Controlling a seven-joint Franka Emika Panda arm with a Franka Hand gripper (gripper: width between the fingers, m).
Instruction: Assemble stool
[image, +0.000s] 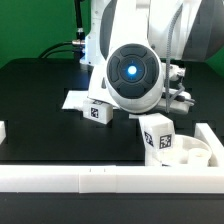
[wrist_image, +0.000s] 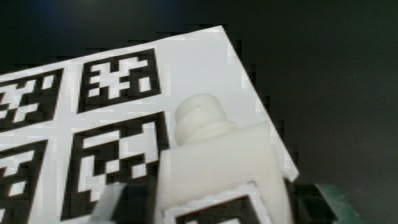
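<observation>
In the wrist view a white blocky stool leg (wrist_image: 222, 150) with a threaded tip and a square tag fills the space between my fingers; my gripper (wrist_image: 228, 208) is shut on it, above the marker board (wrist_image: 89, 90). In the exterior view the arm hides the gripper; a tagged leg (image: 97, 113) shows tilted just under the arm, over the marker board (image: 72, 100). I cannot tell whether it is the held leg. Another tagged leg (image: 158, 137) stands beside the round ring-shaped seat (image: 195, 153) at the exterior view's right.
A long white border rail (image: 90, 178) runs along the front of the black table. A small white piece (image: 3, 130) sits at the exterior view's left edge. A green wall and cables are behind the arm.
</observation>
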